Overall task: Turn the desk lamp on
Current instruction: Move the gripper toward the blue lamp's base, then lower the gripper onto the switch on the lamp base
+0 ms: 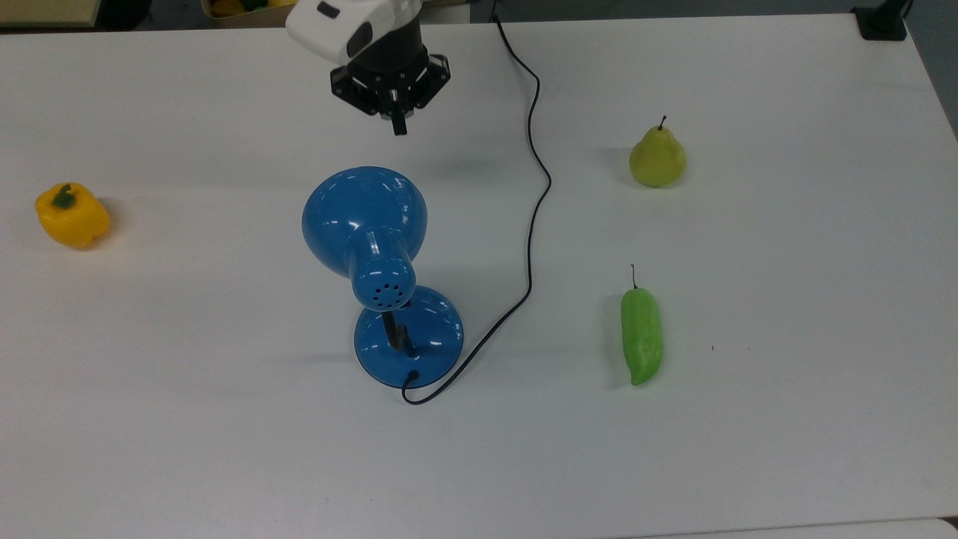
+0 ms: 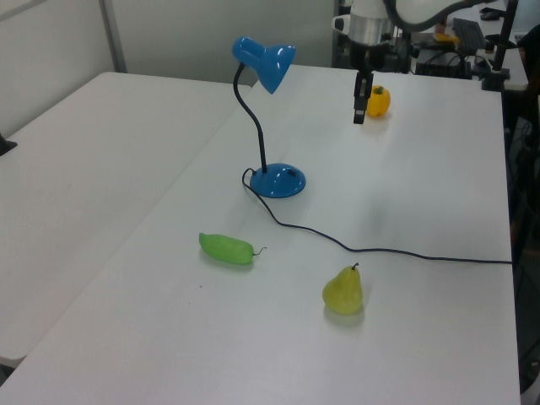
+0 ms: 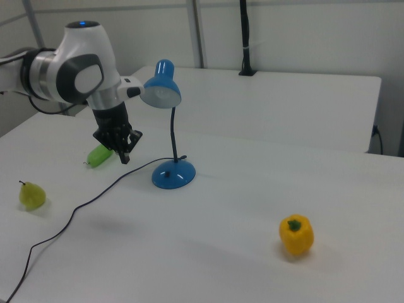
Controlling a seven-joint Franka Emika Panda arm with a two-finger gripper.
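The desk lamp stands on the white table with its glossy blue shade (image 1: 364, 213) above a round blue base (image 1: 409, 337). In the left view a curved black neck carries the shade (image 2: 266, 61) up from the base (image 2: 278, 180). Its thin black cord (image 1: 531, 224) snakes off to the table's far edge in the top view. My gripper (image 1: 399, 127) hangs shut with nothing in it, above the table just beyond the shade toward the top view's upper edge, apart from the lamp. In the right view the gripper (image 3: 124, 156) is at the shade's (image 3: 161, 88) left and lower than it.
A yellow bell pepper (image 1: 72, 215) lies at the top view's far left. A pear (image 1: 657, 157) and a long green vegetable (image 1: 641, 335) lie on the top view's right, beyond the cord. A black post (image 3: 245, 38) stands at the back table edge in the right view.
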